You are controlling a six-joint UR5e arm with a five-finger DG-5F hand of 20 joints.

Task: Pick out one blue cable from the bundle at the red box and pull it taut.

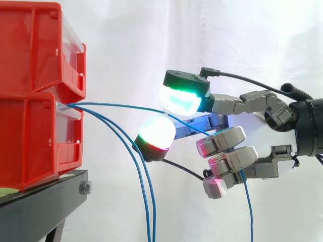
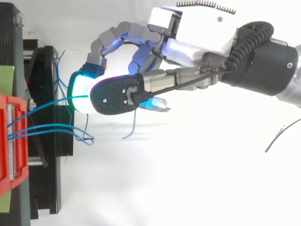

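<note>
Two red bins [image 1: 30, 141] are stacked at the left on a black stand [image 1: 40, 206]. Three thin blue cables leave the front of the lower bin. One blue cable [image 1: 111, 105] runs right in a shallow arc to my hand [image 1: 275, 138]. It passes between the glowing pads and through the curled fingers [image 1: 227, 140], and its free end hangs down below them. In the top view the hand [image 2: 197, 33] reaches toward the bins, and that cable meets the cyan-glowing pad [image 2: 80, 92]. The hand is shut on this cable.
The other two blue cables [image 1: 148, 222] droop from the bin and hang past the stand's edge, left of the hand. From above they loop beside the stand [image 2: 47, 126]. A white curtain is behind everything.
</note>
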